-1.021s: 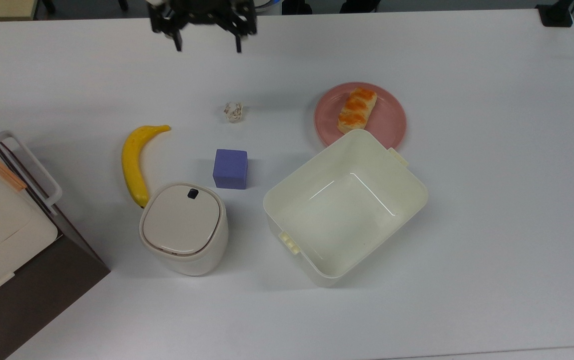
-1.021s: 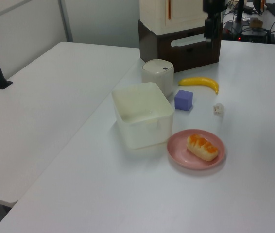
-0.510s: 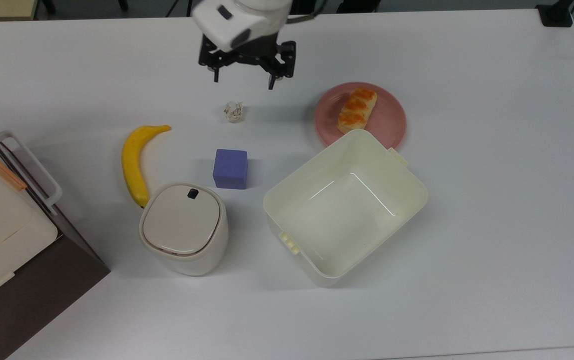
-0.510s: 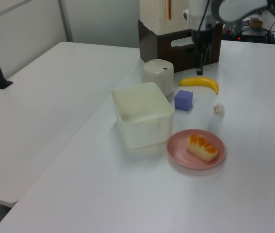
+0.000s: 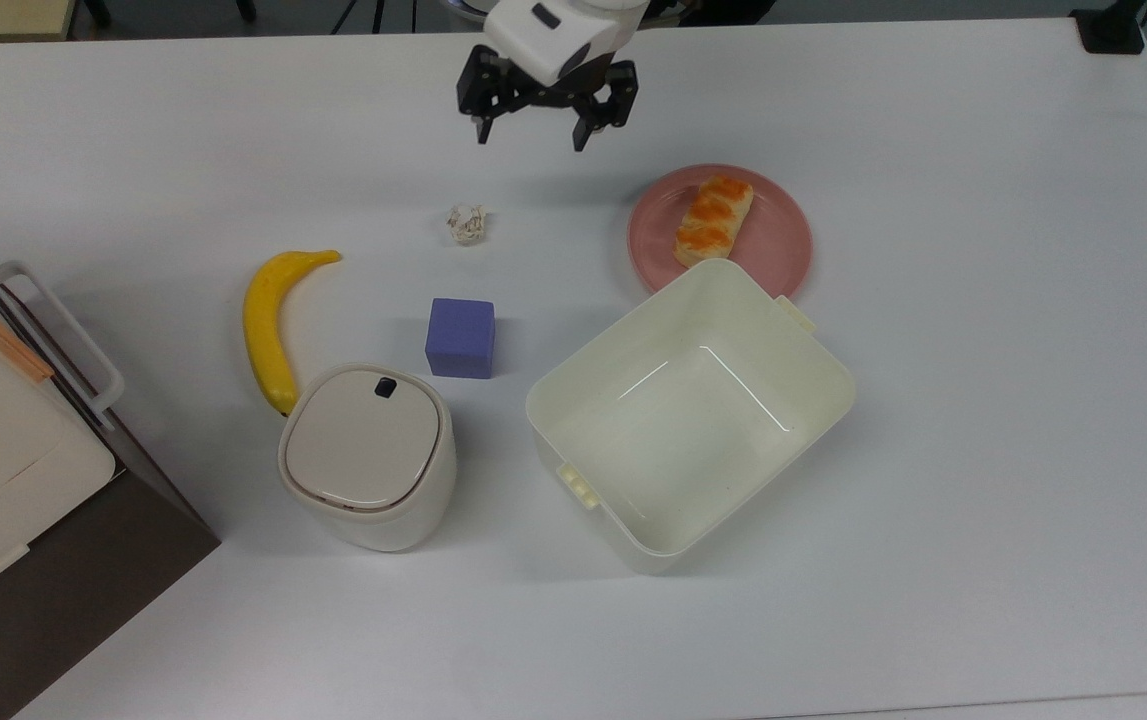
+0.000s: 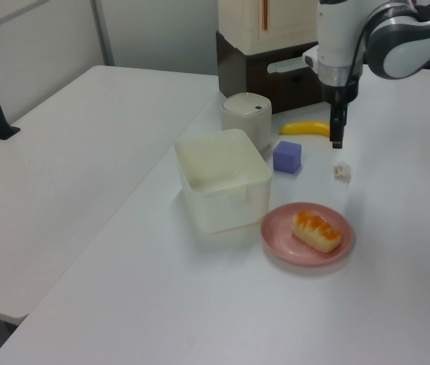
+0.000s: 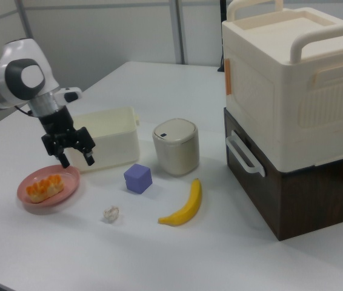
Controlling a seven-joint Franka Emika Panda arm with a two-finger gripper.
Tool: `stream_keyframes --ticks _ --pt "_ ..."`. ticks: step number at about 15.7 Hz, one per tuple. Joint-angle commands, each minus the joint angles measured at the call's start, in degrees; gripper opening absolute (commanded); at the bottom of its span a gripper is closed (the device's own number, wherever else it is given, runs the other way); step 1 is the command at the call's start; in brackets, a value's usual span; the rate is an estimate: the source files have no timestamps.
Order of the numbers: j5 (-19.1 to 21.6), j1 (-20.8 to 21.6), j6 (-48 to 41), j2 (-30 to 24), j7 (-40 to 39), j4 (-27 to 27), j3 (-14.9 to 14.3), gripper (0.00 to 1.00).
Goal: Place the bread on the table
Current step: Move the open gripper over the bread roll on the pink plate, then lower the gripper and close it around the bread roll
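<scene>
The bread point(image 5: 714, 220) point(image 6: 317, 230) point(image 7: 45, 187), a small tan roll with an orange glazed top, lies on a round pink plate point(image 5: 775, 244) point(image 6: 283, 239) point(image 7: 62, 196) on the white table point(image 5: 983, 400) point(image 6: 200, 304) point(image 7: 220, 254). My gripper point(image 5: 530, 137) point(image 7: 77, 160) hangs open and empty above the table, to the left of the plate in the top view. In the left view the gripper point(image 6: 336, 137) points down above the paper ball. Nothing is between its fingers.
A crumpled paper ball point(image 5: 466, 223), a purple cube point(image 5: 460, 338), a banana point(image 5: 271, 325), a lidded cream bin point(image 5: 366, 455) and an open cream tub point(image 5: 690, 415) stand on the table. The tub touches the plate's near edge. A big cream-and-brown box point(image 7: 293, 109) stands at the top view's left.
The gripper came into the scene from the far edge, then shifted toward the plate, to the top view's right. Its fingers stayed open. The objects did not move.
</scene>
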Motion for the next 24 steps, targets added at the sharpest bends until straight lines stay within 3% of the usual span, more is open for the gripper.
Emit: stream_keyframes --ticks 1,9,16,24 --pt "-1.1 2.4 5.1 -2.3 7.8 -3.9 -0.7 1.00" --pt "-0.6 11.5 8.5 1.9 23.0 -4.9 -0.8 1.00" --pt "-0.8 14.7 11.2 8.2 35.3 -3.0 -0.7 1.00" --pt "-0.5 15.6 12.9 9.2 38.5 -1.6 -0.5 1.00"
